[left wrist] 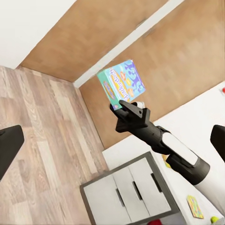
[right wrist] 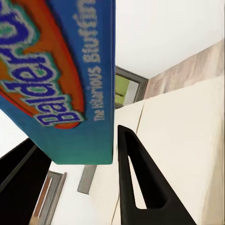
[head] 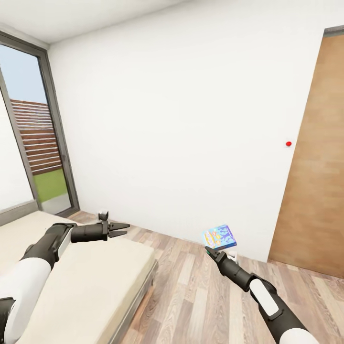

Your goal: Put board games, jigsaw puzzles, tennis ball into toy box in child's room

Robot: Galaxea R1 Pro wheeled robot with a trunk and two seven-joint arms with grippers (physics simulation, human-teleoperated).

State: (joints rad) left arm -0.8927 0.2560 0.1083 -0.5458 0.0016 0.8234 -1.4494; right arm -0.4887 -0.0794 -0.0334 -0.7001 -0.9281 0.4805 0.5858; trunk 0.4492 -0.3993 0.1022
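Observation:
My right gripper is shut on the small blue board game and holds it up above the wood floor, near the white wall. The left wrist view shows this box on the right arm's fingertips. In the right wrist view its blue and orange cover sits between the black fingers. My left gripper hovers open and empty over the beige bed. The light table top with its drawer unit carries a small yellow-green ball and a flat colourful item. The toy box is out of view.
A wooden door stands at the right, with a red dot on the white wall beside it. A tall dark-framed window is at the left behind the bed. Wood-plank floor lies between the bed and the door.

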